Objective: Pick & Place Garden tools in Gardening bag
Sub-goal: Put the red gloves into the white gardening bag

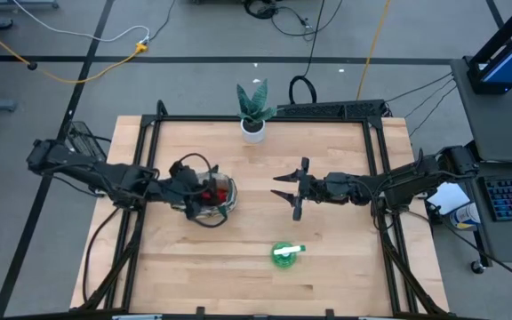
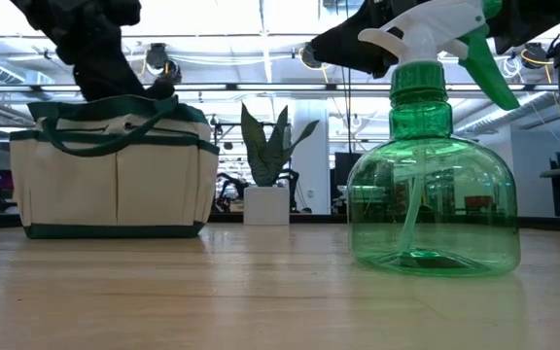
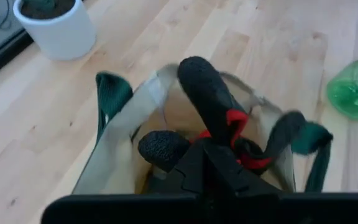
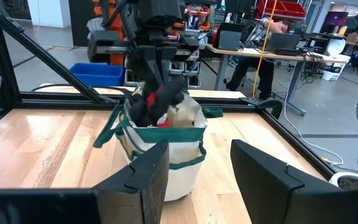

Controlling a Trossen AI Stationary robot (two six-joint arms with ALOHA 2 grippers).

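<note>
Gardening bag (image 1: 210,197), a small cream canvas tote with dark green trim, stands upright on the left half of the bench (image 1: 327,276), about midway between the far and near edges. The left gripper (image 1: 204,191) sits over the bag's open mouth, its fingers drawn tight together on a red-black glove (image 3: 232,127); in the left wrist view the glove's dark fingers poke up out of the opening, and the right wrist view shows the glove bunched at the rim of the bag under the gripper. Whether the glove rests on anything inside the bag cannot be told. The bag's dark green loop handles (image 3: 112,93) hang out to either side of the opening. The right gripper (image 1: 284,193) hovers above the middle of the bench, pointed toward the bag and well apart from it, its fingers partly open with nothing between them. A green spray bottle (image 1: 285,253) with a white trigger head stands near the near edge of the bench, right of the bag and apart from both grippers. A green plant in a white pot (image 1: 253,113) stands at the far edge of the bench, near its middle. In the right wrist view a person (image 4: 267,46) shows at a desk in the room beyond the bench.
</note>
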